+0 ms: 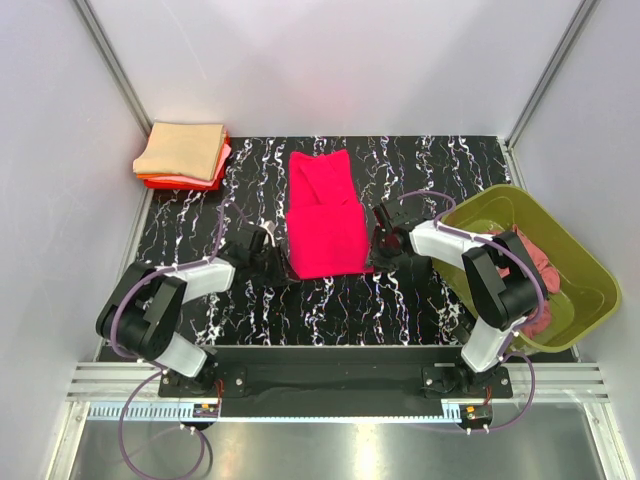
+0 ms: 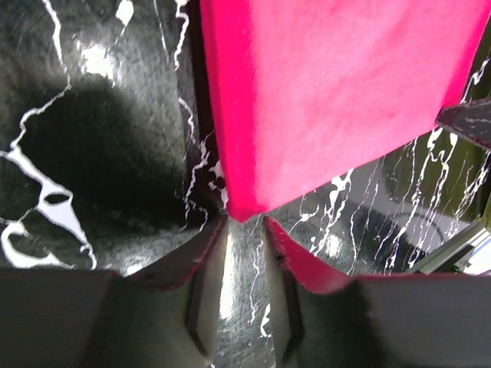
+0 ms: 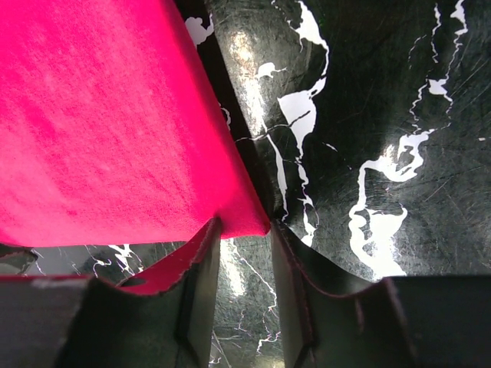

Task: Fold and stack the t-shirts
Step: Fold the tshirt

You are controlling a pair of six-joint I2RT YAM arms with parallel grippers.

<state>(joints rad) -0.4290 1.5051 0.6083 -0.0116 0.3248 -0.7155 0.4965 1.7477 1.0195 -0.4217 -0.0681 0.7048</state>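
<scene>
Fabric this soft and light will sag: I'd take the crimson-pink cloth t-shirt (image 1: 322, 230), flat mid-table, by its near corners, where my left pincer (image 2: 244, 224) and right pincer (image 3: 245, 230) stand slightly open astride them.

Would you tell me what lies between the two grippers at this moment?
The crimson-pink t-shirt lies there, its near part reaching from the left gripper to the right gripper, as the top view shows.

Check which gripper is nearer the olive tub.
Right. The right gripper sits at the crimson shirt's right edge, the side facing the olive tub; the left gripper sits at its left edge, the whole shirt between it and the tub.
</scene>
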